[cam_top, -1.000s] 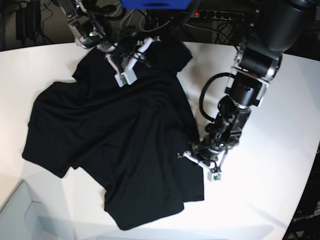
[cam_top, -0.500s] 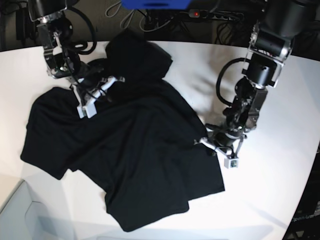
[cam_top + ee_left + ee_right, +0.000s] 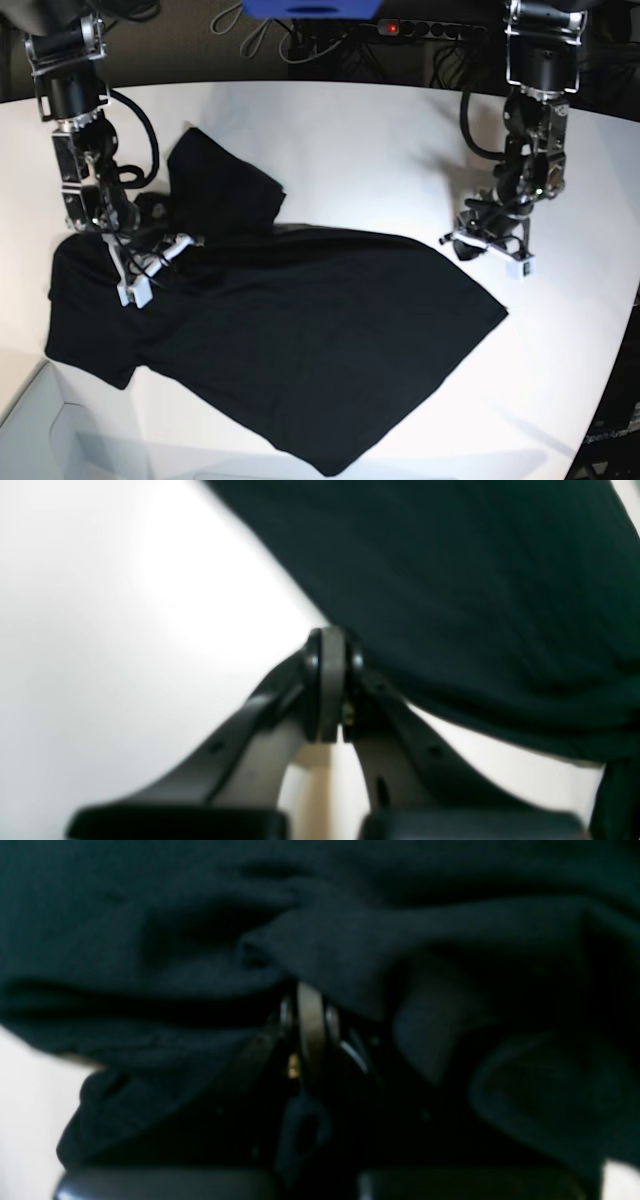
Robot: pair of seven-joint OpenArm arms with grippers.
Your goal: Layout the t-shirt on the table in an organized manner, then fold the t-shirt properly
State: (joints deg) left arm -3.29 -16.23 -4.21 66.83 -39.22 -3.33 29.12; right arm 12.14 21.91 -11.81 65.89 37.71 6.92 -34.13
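The black t-shirt (image 3: 300, 320) lies spread across the white table (image 3: 350, 150), with a bunched fold (image 3: 225, 190) at its upper left. My right gripper (image 3: 150, 265) sits on the shirt's left part. In the right wrist view it (image 3: 310, 1020) is shut, with black fabric (image 3: 350, 940) wrapped around the tips. My left gripper (image 3: 468, 247) is at the shirt's upper right edge. In the left wrist view it (image 3: 327, 645) is shut, and the shirt's edge (image 3: 450, 580) meets its tips over the bare table (image 3: 125, 605). No print shows.
A power strip (image 3: 420, 28) with a red light, cables and a blue object (image 3: 310, 8) lie behind the table's far edge. The table's curved edge (image 3: 612, 330) runs down the right. A pale grey box corner (image 3: 40, 430) sits at the bottom left.
The two arms have moved apart. The left gripper pulled the shirt's edge right and up; the right gripper moved left and down with fabric. The shirt is now stretched wider and flatter.
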